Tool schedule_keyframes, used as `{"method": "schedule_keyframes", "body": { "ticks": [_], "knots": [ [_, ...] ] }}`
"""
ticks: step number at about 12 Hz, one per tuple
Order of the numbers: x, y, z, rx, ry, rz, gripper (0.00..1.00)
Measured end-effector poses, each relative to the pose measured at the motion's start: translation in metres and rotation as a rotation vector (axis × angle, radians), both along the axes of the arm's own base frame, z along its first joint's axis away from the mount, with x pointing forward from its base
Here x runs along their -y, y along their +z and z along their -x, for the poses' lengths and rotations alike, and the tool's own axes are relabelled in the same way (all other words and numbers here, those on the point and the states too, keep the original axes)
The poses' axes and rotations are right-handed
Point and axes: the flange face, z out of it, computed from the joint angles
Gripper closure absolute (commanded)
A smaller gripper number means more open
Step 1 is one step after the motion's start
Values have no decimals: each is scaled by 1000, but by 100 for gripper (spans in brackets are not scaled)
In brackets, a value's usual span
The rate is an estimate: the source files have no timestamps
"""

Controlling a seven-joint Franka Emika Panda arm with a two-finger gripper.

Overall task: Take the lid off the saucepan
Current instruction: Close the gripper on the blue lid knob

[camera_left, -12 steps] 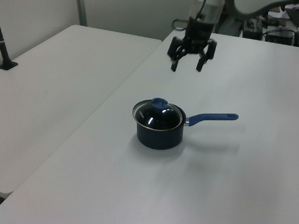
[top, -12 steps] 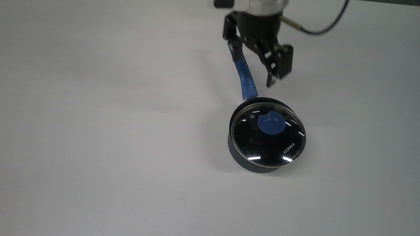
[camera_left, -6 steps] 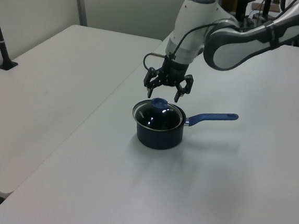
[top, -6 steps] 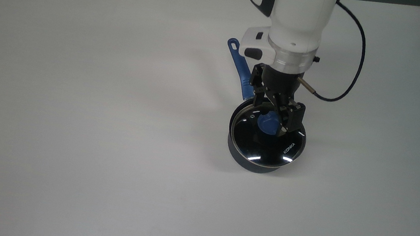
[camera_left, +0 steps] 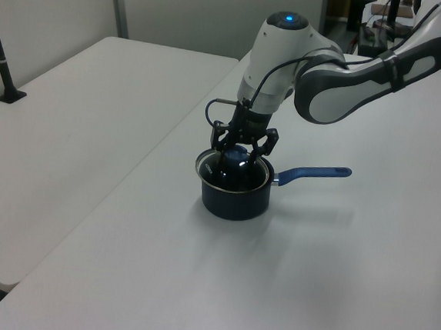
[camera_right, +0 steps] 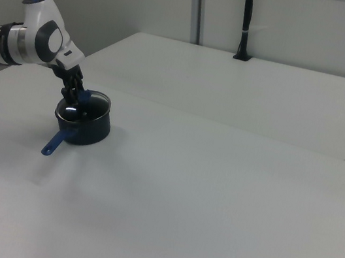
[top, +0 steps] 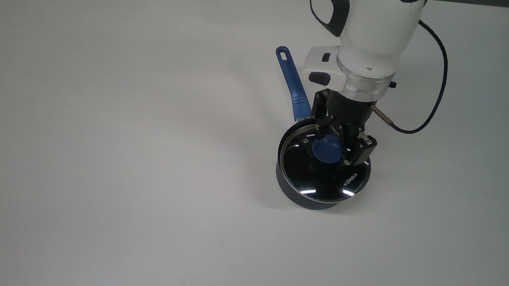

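Top view first: we see the saucepan (top: 311, 199) sitting on a big white table (top: 113, 145), and we will use the pan as our landmark. The lid (top: 324, 168) is on top of the pan, flat and covering it, with white KONKA letters near its rim. Its blue knob (top: 326, 148) sits in the middle of the glass. The gripper (top: 338, 142) hangs right over the lid, and its two black fingers (top: 361, 151) stand one on each side of the knob. The fingers are spread apart with the knob between them, and we cannot see them squeezing it. The pan's long blue handle (top: 293, 85) sticks out from the pan toward the top view's upper left, past the white arm (top: 371, 26). A black cable (top: 429, 86) loops away from the arm on the top view's right. From the left view we see the pan (camera_left: 235, 197) with the gripper (camera_left: 242, 142) low over the lid, and the handle (camera_left: 316, 173) points to the left view's right. From the right view the pan (camera_right: 84, 124) is small, the arm (camera_right: 35, 40) leans over it, and the handle (camera_right: 54, 142) points down toward the right view's lower left.
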Motion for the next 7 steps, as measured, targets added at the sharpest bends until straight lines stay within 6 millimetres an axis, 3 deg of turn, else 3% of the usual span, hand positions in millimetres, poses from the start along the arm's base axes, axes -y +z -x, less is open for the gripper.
{"method": "schedule_keyframes", "body": {
  "ticks": [4,7],
  "knots": [
    [2,0,-3,14,-2,-6,68],
    [2,9,-5,37,31,13,68]
  ]
}}
